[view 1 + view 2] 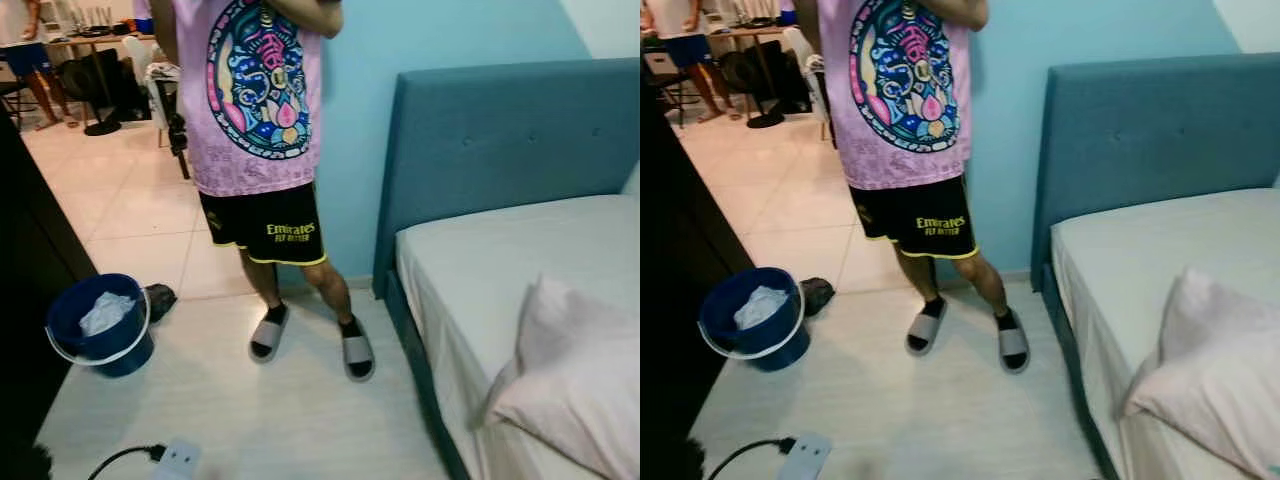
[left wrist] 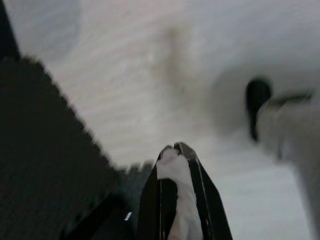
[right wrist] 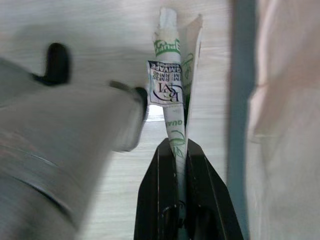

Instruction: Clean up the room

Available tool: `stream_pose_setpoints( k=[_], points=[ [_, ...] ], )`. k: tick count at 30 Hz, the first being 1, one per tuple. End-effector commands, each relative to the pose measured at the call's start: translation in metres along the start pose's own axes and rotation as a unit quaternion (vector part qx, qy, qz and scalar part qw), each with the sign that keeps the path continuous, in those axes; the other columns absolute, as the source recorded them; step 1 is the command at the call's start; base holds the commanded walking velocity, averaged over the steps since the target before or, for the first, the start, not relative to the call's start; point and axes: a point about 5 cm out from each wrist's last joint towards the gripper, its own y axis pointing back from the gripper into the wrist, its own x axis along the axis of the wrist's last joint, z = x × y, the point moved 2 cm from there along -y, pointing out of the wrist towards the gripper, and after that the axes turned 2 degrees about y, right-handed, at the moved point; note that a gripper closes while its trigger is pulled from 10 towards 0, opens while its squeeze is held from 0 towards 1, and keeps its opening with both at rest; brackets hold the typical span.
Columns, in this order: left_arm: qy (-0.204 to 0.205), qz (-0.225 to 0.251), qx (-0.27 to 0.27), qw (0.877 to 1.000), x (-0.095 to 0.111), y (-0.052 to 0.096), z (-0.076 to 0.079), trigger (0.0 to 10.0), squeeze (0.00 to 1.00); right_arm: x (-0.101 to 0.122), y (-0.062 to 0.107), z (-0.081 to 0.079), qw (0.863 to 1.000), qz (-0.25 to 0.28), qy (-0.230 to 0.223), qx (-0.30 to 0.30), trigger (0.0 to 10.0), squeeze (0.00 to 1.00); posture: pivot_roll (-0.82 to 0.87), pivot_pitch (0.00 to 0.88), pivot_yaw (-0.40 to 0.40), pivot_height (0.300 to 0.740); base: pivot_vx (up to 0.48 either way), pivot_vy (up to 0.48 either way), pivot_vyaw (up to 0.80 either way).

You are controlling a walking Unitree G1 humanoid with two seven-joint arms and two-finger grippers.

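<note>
A blue bucket [image 1: 101, 326] holding crumpled white paper stands on the pale floor at the left, by a dark cabinet. In the left wrist view my left gripper [image 2: 176, 150] is shut on a wad of white tissue [image 2: 180, 200], above the floor. In the right wrist view my right gripper [image 3: 178, 146] is shut on a folded white wrapper [image 3: 170, 90] with green print and a label, beside the bed's blue frame.
A person [image 1: 265, 110] in a pink shirt, black shorts and grey slides stands ahead, between the bucket and the bed [image 1: 520, 270]. A white pillow [image 1: 570, 380] lies on the mattress. A white part of my arm with a black cable is above the floor nearby. A desk and chairs stand far back.
</note>
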Motion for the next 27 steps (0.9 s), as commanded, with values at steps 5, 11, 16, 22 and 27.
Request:
stream_pose_setpoints(
  k=[5,11,16,22,27],
  points=[
    [0.007,0.007,-0.01,1.0,0.006,0.0,0.009,10.0,0.0,0.016,-0.004,-0.013,1.0,0.021,0.012,0.01,10.0,0.0,0.02,0.007,-0.04,0.721,0.0,0.0,0.77],
    [0.037,0.022,-0.015,0.999,0.017,-0.001,0.01,10.0,0.0,0.026,-0.007,-0.023,0.999,0.031,0.024,0.017,10.0,0.0,0.02,0.0,-0.025,0.721,0.0,0.0,0.77],
    [0.063,0.037,-0.009,0.997,0.026,-0.002,0.004,10.0,0.0,0.023,-0.007,-0.025,0.999,0.022,0.034,0.023,10.0,0.0,0.03,0.001,-0.029,0.721,0.0,0.0,0.77],
    [0.109,0.049,0.017,0.993,0.035,-0.003,-0.016,10.0,0.0,0.021,-0.004,-0.014,0.998,0.026,0.054,0.032,10.0,0.0,0.05,0.0,-0.042,0.721,0.102,0.0,0.77],
    [0.106,0.051,0.022,0.993,0.036,-0.003,-0.021,10.0,0.0,0.045,-0.005,-0.011,0.995,0.058,0.071,0.033,10.0,0.0,0.07,0.0,-0.038,0.721,0.396,0.0,0.77]
  ],
)
